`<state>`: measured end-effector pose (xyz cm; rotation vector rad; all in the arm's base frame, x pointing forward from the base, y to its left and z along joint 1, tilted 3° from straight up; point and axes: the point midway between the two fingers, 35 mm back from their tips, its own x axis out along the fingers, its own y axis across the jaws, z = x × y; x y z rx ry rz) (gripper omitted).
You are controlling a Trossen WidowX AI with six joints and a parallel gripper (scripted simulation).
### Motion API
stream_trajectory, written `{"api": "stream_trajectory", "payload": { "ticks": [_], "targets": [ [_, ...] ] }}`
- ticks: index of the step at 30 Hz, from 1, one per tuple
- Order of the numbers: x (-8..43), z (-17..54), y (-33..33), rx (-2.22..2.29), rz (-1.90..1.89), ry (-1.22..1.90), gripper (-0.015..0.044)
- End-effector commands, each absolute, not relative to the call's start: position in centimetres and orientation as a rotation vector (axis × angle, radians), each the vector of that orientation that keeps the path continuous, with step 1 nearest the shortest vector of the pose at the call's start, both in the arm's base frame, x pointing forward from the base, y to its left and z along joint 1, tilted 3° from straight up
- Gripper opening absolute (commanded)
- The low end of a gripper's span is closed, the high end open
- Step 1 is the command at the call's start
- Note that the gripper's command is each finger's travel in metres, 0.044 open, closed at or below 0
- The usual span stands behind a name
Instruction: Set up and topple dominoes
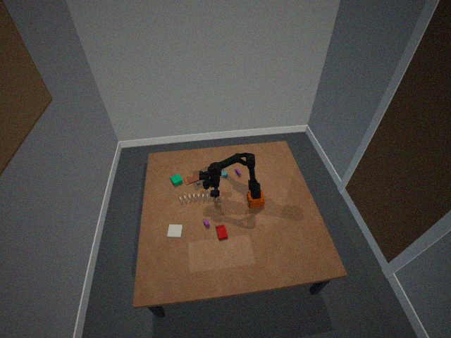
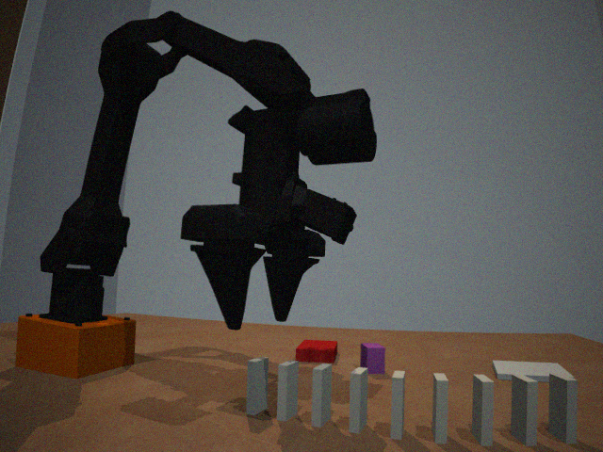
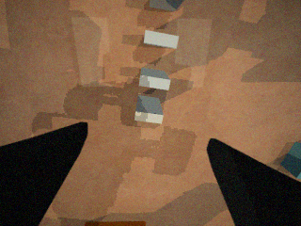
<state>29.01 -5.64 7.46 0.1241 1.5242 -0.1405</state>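
Observation:
Several pale grey dominoes stand upright in one row. The end domino nearest the robot base (image 2: 256, 386) (image 3: 150, 110) stands alone on its faces, with nothing touching it. Its neighbour (image 2: 287, 391) (image 3: 155, 80) stands a small gap away. The far end domino (image 2: 562, 409) is upright too. My gripper (image 2: 257, 323) (image 3: 150, 136) is open and empty, above the base-side end of the row, its fingertips higher than the domino tops. In the top view the arm partly hides that end. A small grey piece (image 1: 198, 183) lies behind the row; its shape is too small to tell.
A purple block (image 1: 206, 222) (image 2: 372, 359), a red block (image 1: 221, 232) (image 2: 317, 351) and a white tile (image 1: 175, 231) (image 2: 530, 370) lie on one side of the row. A green block (image 1: 176, 179), a teal block (image 1: 224, 174) and another purple block (image 1: 237, 172) lie on the other.

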Motion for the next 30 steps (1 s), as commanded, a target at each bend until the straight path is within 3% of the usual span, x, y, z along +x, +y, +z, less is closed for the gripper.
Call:
{"api": "stream_trajectory", "payload": {
  "ticks": [1, 10, 26, 30],
  "targets": [
    [28.4, 14.3, -5.5, 0.122, -0.142, 1.490, 0.0440],
    [28.2, 15.1, -5.5, 0.121, -0.142, 1.490, 0.0440],
    [24.9, 9.1, -5.0, -1.006, 0.922, 1.296, 0.0020],
    [24.5, 8.5, -4.9, -1.118, 1.029, 1.243, 0.0000]
  ]
}}
